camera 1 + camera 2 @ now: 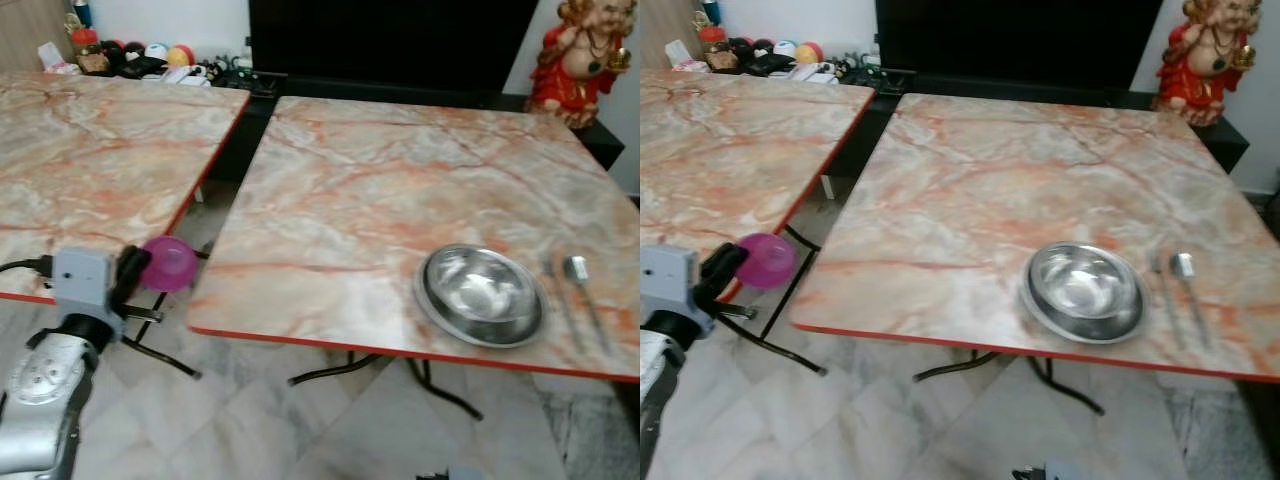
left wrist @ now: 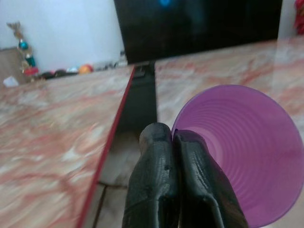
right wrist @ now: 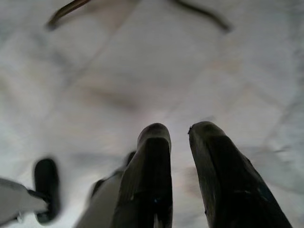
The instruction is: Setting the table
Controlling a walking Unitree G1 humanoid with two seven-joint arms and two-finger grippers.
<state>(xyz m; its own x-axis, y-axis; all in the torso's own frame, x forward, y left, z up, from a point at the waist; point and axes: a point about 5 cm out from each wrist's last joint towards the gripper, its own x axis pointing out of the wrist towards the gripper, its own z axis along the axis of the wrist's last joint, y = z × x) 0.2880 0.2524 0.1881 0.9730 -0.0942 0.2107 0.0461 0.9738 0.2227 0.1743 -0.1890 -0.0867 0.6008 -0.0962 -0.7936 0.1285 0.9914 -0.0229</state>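
purple cup (image 2: 247,152) in left pincer (image 2: 173,137)

From where I stand, no lettering, label, brand mark, number or sign can be read anywhere. The small items along the far wall at the upper left of the frame (image 1: 140,55) are too small and blurred to show any print.

1. Purple plastic cup (image 1: 168,263), ribbed inside, held on its side off the near-left corner of the marble table (image 1: 380,190).
2. Steel bowl (image 1: 482,293), upright near the table's front-right edge.
3. Spoon (image 1: 583,290) and fork (image 1: 557,292) lie parallel just right of the bowl.
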